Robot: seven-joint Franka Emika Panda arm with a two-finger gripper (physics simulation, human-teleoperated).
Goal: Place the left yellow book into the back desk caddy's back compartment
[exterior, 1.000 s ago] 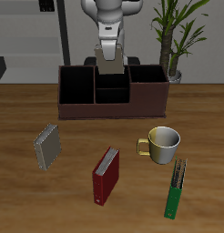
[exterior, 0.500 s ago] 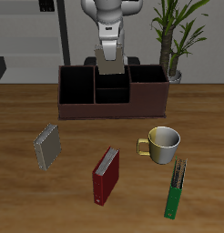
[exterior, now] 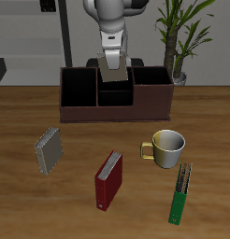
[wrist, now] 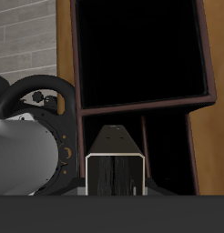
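My gripper is shut on the left yellow book, a slim greyish-tan book that hangs upright over the middle section of the back desk caddy. The caddy is a wide dark reddish-brown box with black cells. The book's lower end is at the rim of the back compartment, the small rear cell. In the wrist view the book shows end-on in my gripper, with the caddy's black cells beyond it.
A grey book, a red book, a yellow mug and a green book lie nearer the table's front edge. A potted plant stands behind the caddy's end.
My gripper with the book has shifted a little lower over the caddy. Nothing else has moved.
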